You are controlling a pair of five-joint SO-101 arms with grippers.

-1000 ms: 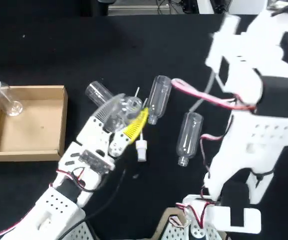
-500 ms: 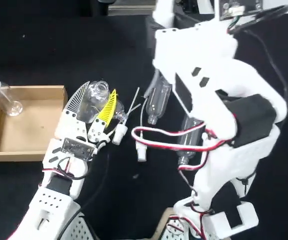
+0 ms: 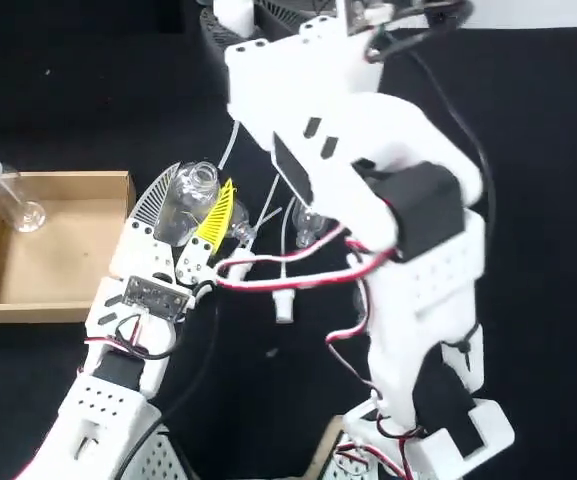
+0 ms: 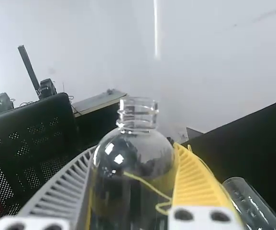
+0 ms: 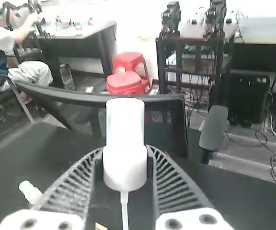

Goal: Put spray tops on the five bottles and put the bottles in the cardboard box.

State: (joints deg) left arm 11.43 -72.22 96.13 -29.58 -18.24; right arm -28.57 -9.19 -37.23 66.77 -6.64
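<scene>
The left pincer [image 3: 200, 182] clamped the open bottle [image 4: 133, 165] centre-left; the right pincer [image 5: 124, 153] gripped a spray top [image 5: 125, 136], whose tube [image 5: 124, 213] could miss the narrow neck [image 4: 138, 112] and buckle.

Capped bottle [image 3: 6, 200] in cardboard box [image 3: 68, 265]; uncapped bottle [image 3: 190, 198] rightward.

One cardboard box [image 3: 48, 312], two robot arms [image 3: 368, 150] — four clear bottles [image 3: 190, 195] in sight, four spray tops [image 3: 284, 300]
</scene>
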